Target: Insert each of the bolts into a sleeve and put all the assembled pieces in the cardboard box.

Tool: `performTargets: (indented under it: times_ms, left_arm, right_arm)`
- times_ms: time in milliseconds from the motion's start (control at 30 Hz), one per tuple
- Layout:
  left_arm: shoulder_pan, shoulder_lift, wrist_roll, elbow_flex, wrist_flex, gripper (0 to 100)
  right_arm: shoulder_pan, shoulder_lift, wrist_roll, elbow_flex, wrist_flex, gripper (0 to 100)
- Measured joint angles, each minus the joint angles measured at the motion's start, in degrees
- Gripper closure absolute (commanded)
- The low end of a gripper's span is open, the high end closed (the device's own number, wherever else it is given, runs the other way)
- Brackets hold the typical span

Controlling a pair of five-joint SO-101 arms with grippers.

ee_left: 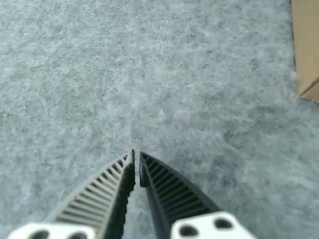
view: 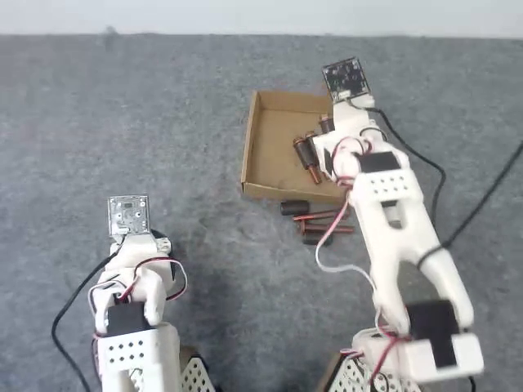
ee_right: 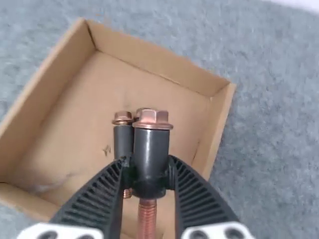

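My right gripper [ee_right: 147, 167] is shut on a black sleeve with a copper bolt through it [ee_right: 149, 144], held over the cardboard box [ee_right: 149, 57]. In the high view this held piece [view: 325, 124] hangs over the right part of the box [view: 270, 106]. Two other assembled pieces lie on the box floor to its left and nearer the front, also seen from above [view: 306, 159]. In front of the box lie a loose black sleeve [view: 293, 207] and two copper bolts [view: 323, 218]. My left gripper [ee_left: 137, 159] is shut and empty, low over the grey mat at the front left.
The right arm [view: 392, 220] stretches from the front right to the box, partly above the loose parts. A second dark sleeve [view: 313, 239] lies beside its cable. A corner of the box [ee_left: 306, 45] shows in the left wrist view. Grey mat [view: 163, 122] covers the table.
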Motion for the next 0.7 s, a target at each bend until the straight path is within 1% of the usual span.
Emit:
performTargets:
  times_ms: [333,433,533,700]
  left_arm:
    - [0.0,0.0,0.0,0.0,0.0,99]
    - [0.0,0.0,0.0,0.0,0.0,99]
    - [0.0,0.0,0.0,0.0,0.0,99]
    - [0.0,0.0,0.0,0.0,0.0,99]
  right_arm:
    - [1.2,16.0,0.0,-11.8,0.0,98.6]
    - [1.3,20.3,0.0,-14.3,0.0,93.2]
    - [1.2,22.9,0.0,-16.2,0.0,89.8]
    - [1.5,23.4,0.0,-18.2,0.0,91.1]
